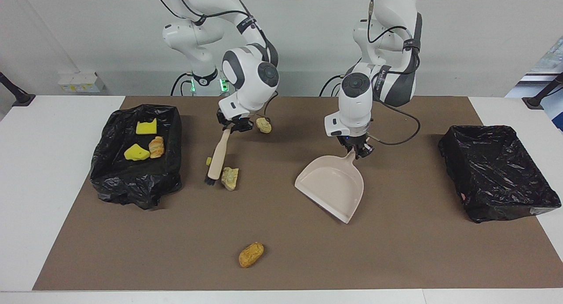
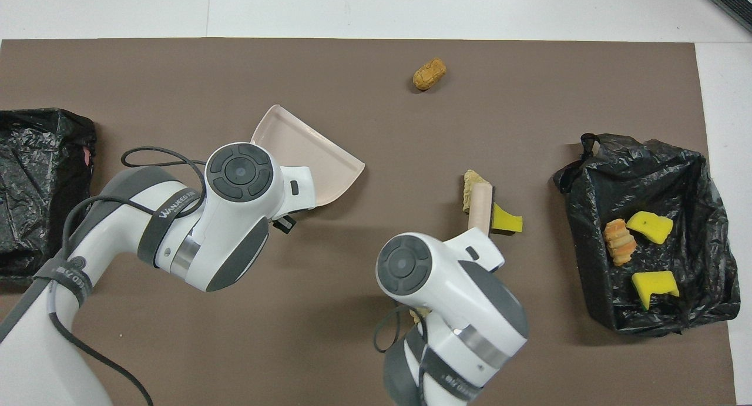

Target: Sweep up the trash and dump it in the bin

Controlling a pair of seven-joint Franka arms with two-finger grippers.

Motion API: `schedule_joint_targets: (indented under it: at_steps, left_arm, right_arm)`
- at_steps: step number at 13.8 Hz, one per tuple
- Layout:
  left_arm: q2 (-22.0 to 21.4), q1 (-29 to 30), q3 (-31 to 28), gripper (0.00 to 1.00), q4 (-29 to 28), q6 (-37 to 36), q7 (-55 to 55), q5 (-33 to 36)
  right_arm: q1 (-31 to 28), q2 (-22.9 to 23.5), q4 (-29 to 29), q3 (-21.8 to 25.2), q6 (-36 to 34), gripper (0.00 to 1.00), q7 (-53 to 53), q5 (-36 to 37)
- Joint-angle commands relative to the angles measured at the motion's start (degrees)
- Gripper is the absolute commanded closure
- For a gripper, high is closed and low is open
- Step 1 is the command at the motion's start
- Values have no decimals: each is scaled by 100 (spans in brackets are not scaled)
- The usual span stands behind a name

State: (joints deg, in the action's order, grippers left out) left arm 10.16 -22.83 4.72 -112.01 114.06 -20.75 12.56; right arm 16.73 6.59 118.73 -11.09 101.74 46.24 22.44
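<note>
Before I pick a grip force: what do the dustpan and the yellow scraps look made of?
The dustpan looks like hard plastic: smooth, beige, faintly glossy, with a thin moulded rim. The yellow scraps in the bin look like soft sponge foam: matte, rough-cut edges. Neither is certain by sight alone.

One word can be read: "WANJEED", in pale letters on the dark band (image 2: 164, 209) around the left arm's forearm, seen from overhead. A similar band on the right arm is unreadable.
</note>
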Motion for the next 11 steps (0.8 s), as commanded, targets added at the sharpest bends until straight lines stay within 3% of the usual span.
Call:
schedule_joint_targets:
  at_steps: [1, 3, 6, 8, 11]
  left_arm:
    - [-154, 42, 11, 100, -75, -339, -929, 150]
    - [-224, 42, 11, 100, -145, -603, -1386, 168]
    - [-347, 7, 20, 100, -329, -648, -1729, 395]
    - [-400, -37, 20, 100, -417, -675, -2510, 405]
    - [-505, -64, 38, 100, -584, -613, -2540, 405]
  right_arm:
    - [-371, -52, 254, -104, 310, 100, -456, 190]
    - [-705, -140, 579, -121, 574, 100, -1700, 94]
    - [-716, -211, 967, -130, 1250, 100, -1873, -220]
    - [-567, -150, 942, -130, 1698, 100, -1900, -678]
    - [-286, 43, 775, -139, 1911, 100, -2091, -1074]
